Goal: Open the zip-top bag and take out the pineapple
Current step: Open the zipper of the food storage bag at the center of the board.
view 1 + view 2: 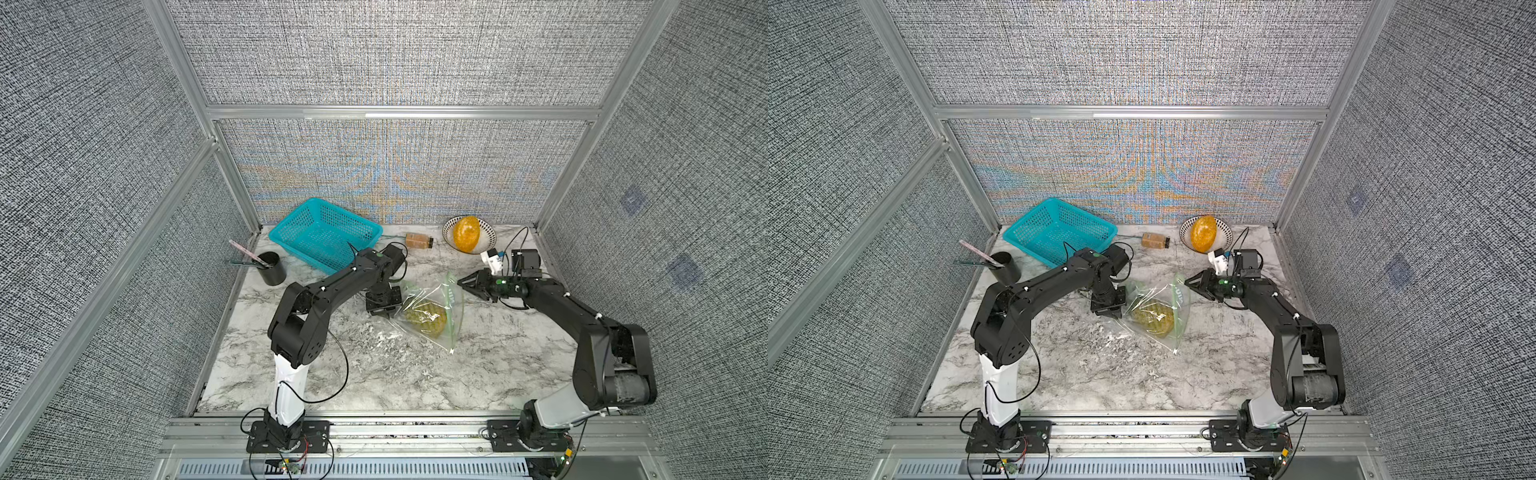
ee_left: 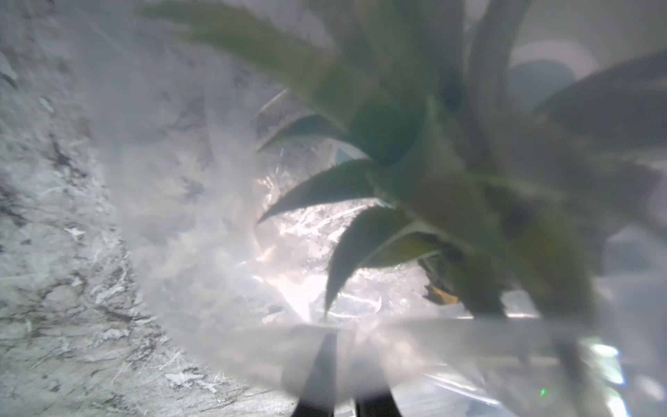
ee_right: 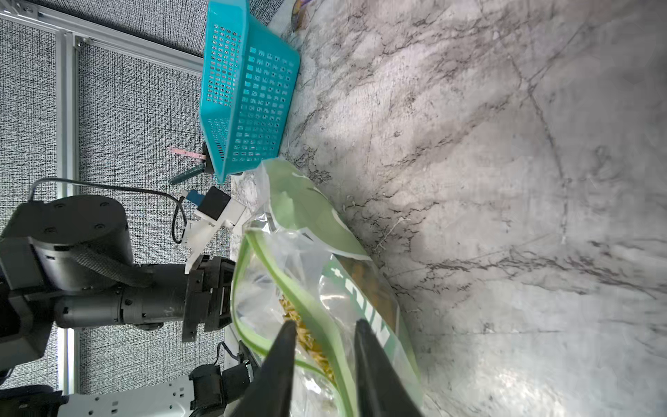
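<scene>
The zip-top bag lies crinkled mid-table, its pale green zip strip toward the right. The pineapple is inside it, and its green leaves fill the left wrist view, blurred. My left gripper is at the bag's left edge with its fingers close together and bag film pinched between them. My right gripper stands open at the bag's far right corner. In the right wrist view the two green strips of the bag stand parted, and the pineapple's yellow scales show through.
A teal basket sits at the back left, tilted, with a black cup of pens beside it. A small brown jar lies at the back. A patterned bowl at the back right holds a smooth orange fruit.
</scene>
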